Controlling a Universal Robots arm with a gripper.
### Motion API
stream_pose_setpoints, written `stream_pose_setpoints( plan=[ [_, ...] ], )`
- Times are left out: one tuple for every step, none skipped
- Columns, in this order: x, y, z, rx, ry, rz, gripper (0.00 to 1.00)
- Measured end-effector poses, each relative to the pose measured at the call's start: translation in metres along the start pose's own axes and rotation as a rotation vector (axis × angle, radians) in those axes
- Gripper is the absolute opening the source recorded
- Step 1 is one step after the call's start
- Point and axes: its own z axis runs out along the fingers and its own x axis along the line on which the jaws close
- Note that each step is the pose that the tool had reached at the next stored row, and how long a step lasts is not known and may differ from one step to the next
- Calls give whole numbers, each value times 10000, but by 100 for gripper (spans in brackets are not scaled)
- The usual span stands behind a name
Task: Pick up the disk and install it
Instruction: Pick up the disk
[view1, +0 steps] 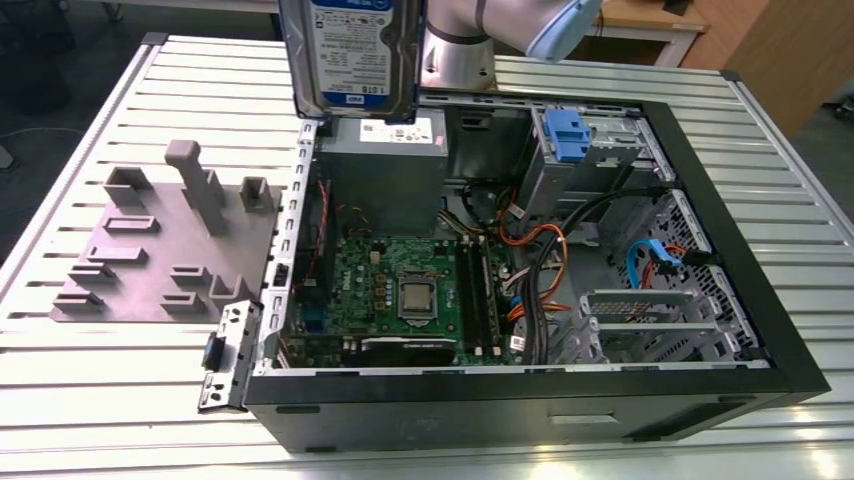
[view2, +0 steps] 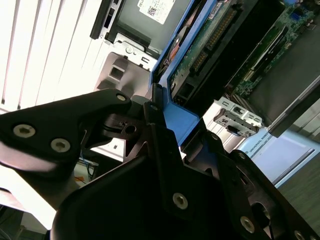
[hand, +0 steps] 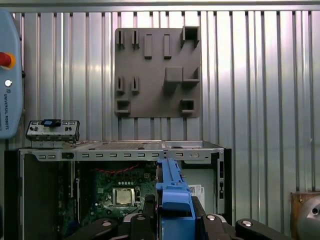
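Note:
The disk (view1: 350, 55) hangs upright with its white-and-blue label facing the exterior view, above the open computer case's (view1: 747, 250) far corner on the exterior view's left. It sits over the grey power supply box (view1: 387, 165). My gripper (view2: 177, 125) is shut on the disk, its black fingers (view2: 150, 112) clamping the blue rail (view2: 175, 95) at the disk's edge. In the first wrist view the disk (hand: 172, 187) shows edge-on between the fingers of the gripper (hand: 174, 212), above the case interior and motherboard (hand: 122, 195).
A grey fixture plate (view1: 147, 250) with raised blocks lies on the slatted metal table beside the case. Inside the case are a drive bay with a blue latch (view1: 567, 135), the motherboard (view1: 400, 290) and orange and black cables (view1: 534, 260). A loose bracket (hand: 52, 130) lies near the case.

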Motion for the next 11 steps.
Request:
stream_pose_setpoints(
  plan=[
    [0,-8,0,0,0,0,36],
    [0,-18,0,0,0,0,36],
    [0,-27,0,0,0,0,36],
    [-1,-35,0,0,0,0,36],
    [-1,-39,-1,-1,1,0,36],
    [0,-39,-1,0,0,1,36],
    [-1,-40,-1,0,0,2,36],
    [-1,-41,0,0,0,1,36],
    [-1,-42,0,0,0,1,36],
    [-1,-42,-1,0,0,0,36],
    [-1,-43,0,0,0,0,36]
  ],
)
